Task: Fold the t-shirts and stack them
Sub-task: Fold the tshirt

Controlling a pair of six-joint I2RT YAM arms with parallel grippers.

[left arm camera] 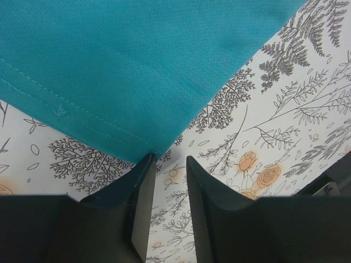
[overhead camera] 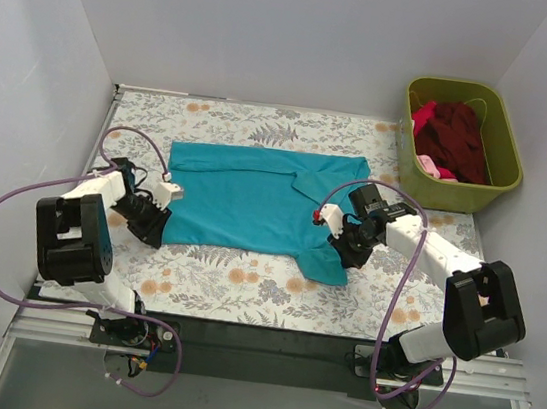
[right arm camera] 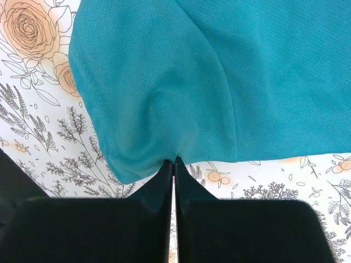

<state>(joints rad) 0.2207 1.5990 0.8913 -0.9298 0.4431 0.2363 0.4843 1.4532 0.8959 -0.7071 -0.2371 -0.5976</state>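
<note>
A teal t-shirt [overhead camera: 254, 197] lies spread flat on the flowered tablecloth [overhead camera: 243, 286]. My left gripper [overhead camera: 158, 235] is at its near left hem corner. In the left wrist view the teal t-shirt [left arm camera: 137, 66] ends just at the left fingertip, and the left gripper [left arm camera: 169, 160] is open with only tablecloth between its fingers. My right gripper [overhead camera: 346, 254] is at the near right sleeve. In the right wrist view that gripper [right arm camera: 174, 161] is shut on the puckered edge of the teal t-shirt [right arm camera: 219, 71]. A dark maroon t-shirt [overhead camera: 459, 138] lies crumpled in the bin with some pink cloth [overhead camera: 428, 166].
An olive-green plastic bin [overhead camera: 456, 196] stands at the back right of the table. White walls close in the left, back and right sides. Purple cables [overhead camera: 393, 311] loop from both arms over the near part of the table.
</note>
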